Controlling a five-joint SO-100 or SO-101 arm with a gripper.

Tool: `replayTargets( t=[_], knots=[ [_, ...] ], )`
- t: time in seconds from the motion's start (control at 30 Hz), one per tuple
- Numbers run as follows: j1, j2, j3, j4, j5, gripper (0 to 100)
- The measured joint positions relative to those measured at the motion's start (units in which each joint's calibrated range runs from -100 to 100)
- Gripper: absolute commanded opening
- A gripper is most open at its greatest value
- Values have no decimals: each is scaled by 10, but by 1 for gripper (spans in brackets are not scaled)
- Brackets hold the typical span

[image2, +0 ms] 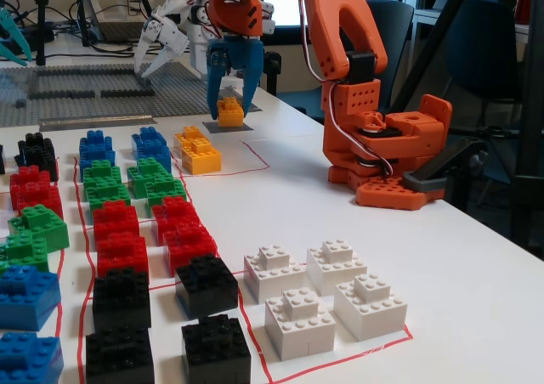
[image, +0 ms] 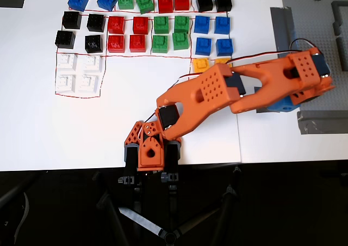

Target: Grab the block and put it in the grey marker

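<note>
One step left: release and withdrawal, by my judgement.
Block (image2: 229, 111): orange-yellow brick, at the far end of the table, sitting on or just over the grey marker (image2: 218, 127).
Gripper (image2: 229, 105): blue fingers pinching the block from either side.
Overhead view: arm hides block and marker.
Done: pickup and carry.

Block (image2: 229, 111): 1 small orange-yellow square brick, raised stud on top, upright, resting on the grey marker in the fixed view; hidden under the arm in the overhead view. Grey marker (image2: 214, 127): 1 flat dark grey tape square, largely covered.
</note>
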Motion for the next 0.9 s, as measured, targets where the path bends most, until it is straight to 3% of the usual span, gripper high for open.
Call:
replayTargets(
  t=[0.07,0.17,0.4,0.73,0.9],
  knots=[
    [0,1,0,0,0,4],
    [-2,20,-1,0,0,18],
    [-1,21,0,-19,0,33],
    [-1,21,0,-27,12,39],
    [4,21,-80,46,42,39]
  ],
)
